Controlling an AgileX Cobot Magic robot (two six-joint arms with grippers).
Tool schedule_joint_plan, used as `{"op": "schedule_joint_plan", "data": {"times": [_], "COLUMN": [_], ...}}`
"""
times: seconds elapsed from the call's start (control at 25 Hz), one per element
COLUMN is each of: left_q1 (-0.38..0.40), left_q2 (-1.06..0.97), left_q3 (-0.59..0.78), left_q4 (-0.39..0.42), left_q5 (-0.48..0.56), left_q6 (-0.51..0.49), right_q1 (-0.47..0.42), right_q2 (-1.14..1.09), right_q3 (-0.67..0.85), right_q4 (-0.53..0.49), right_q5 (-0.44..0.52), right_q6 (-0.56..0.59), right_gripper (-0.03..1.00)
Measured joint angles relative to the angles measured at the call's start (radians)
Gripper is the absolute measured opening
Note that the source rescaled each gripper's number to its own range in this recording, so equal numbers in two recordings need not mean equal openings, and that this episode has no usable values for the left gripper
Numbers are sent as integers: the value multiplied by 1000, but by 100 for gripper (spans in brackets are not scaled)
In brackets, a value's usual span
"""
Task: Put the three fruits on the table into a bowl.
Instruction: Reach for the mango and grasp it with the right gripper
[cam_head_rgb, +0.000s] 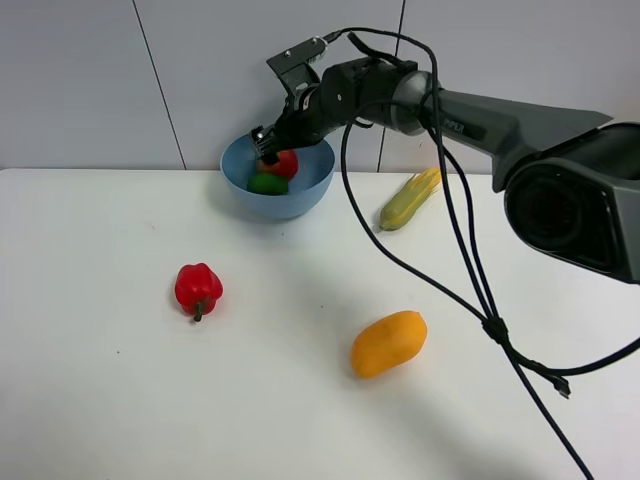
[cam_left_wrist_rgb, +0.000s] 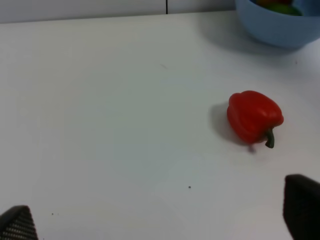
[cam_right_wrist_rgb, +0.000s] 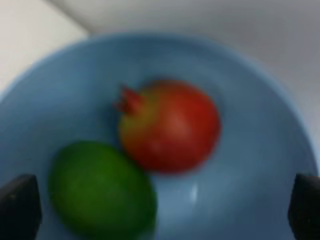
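1. Pomegranate (cam_head_rgb: 283, 163) lies inside the light-blue bowl (cam_head_rgb: 300, 198), small crown turned sideways. The green lime (cam_head_rgb: 267, 184) touches it on the side nearer the desk's front.
2. The bowl stands at the back of the white desk (cam_head_rgb: 100, 400), close to the wall.
3. My right hand (cam_head_rgb: 268, 143) hangs just over the bowl's rim, above the two fruits. Its fingers stand wide apart and hold nothing, and only the tips show, at the far edges of my right wrist view.
4. The orange-yellow mango (cam_head_rgb: 389, 343) lies on the bare desk, well apart from the bowl, toward the front and to the right.
5. My left hand (cam_left_wrist_rgb: 160, 222) is over the left part of the desk, fingers spread wide with nothing between them. The red bell pepper (cam_left_wrist_rgb: 254, 116) lies on the desk ahead of it, between it and the bowl.
6. A corn cob (cam_head_rgb: 410, 200) lies near the bowl on its right, and a black cable (cam_head_rgb: 470, 280) hangs from my right arm.
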Motion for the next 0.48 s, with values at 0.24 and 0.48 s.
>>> {"op": "schedule_joint_plan", "data": {"times": [0.24, 0.48], "left_q1": [0, 0], "left_q2": [0, 0], "left_q3": [0, 0], "left_q4": [0, 0], "left_q5": [0, 0], "left_q6": [0, 0], "right_q1": [26, 82], "right_q2": [-158, -240], "right_q3": [0, 10], "right_q4": [60, 43], "right_q5": [375, 648], "right_q6": [-24, -170], "right_gripper": [100, 100]}}
